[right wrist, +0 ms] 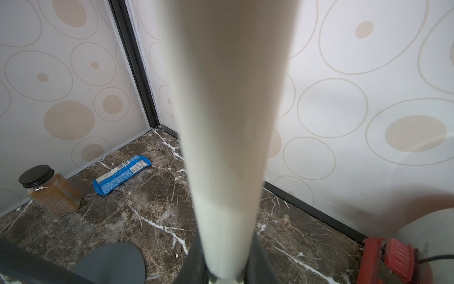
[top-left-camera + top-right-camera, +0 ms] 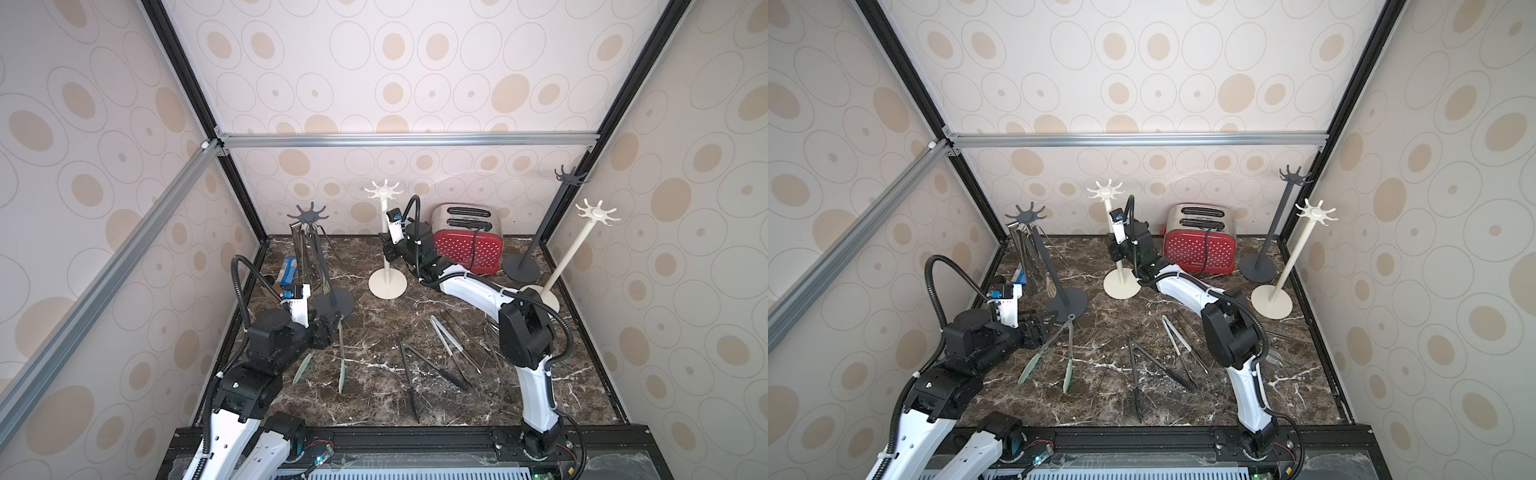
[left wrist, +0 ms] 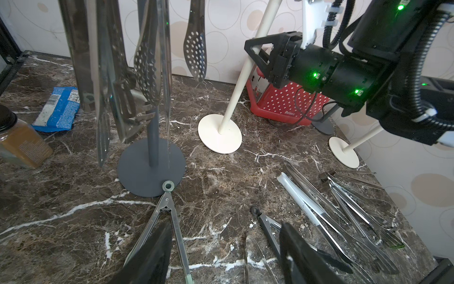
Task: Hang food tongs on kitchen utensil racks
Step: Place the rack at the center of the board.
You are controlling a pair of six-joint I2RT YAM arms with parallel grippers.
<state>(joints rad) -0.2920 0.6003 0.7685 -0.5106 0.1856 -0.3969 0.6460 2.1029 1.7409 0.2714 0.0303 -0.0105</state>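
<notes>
While the right gripper point(image 3: 255, 50) clamps a cream rack pole point(image 3: 239, 91), the left gripper point(image 3: 226, 255), jaws apart, hovers over green-tipped tongs point(image 3: 169, 216): probably light, springy, slippery; grip near the hinge.

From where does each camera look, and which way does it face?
Top views: high at the front, looking down and back over the table; both arms show.
Left wrist: low on the left arm, facing the back wall; its open left gripper shows.
Right wrist: facing the back left corner; right gripper shut on the middle cream rack.
Shared: both wrist views show the blue packet.
</notes>
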